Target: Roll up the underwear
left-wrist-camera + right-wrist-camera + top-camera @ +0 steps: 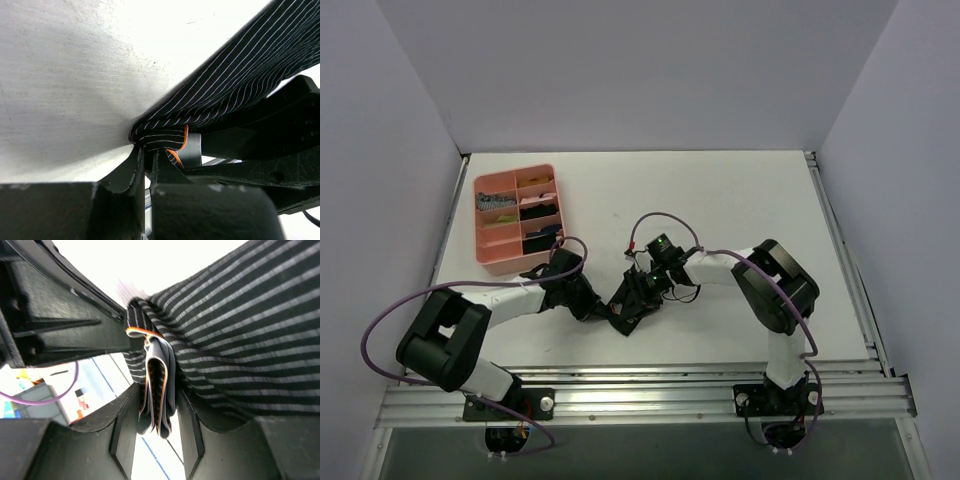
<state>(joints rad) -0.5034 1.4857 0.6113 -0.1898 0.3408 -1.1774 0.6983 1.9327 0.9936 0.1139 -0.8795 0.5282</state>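
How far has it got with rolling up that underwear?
Early days. Done: both hands are at the underwear. In hand: the left hand pinches a bunched corner; the right hand has a folded edge between its fingers, though I cannot tell how firmly. Left: the rolling itself; the fabric is folded and bunched, with no roll visible.

The underwear (240,75) is soft, matt, pinstriped cloth. The table (65,75) is white, matt and finely scratched. The tray (505,266) looks like smooth pink plastic.

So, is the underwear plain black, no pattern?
No, the underwear shows thin pale stripes all over its dark fabric.
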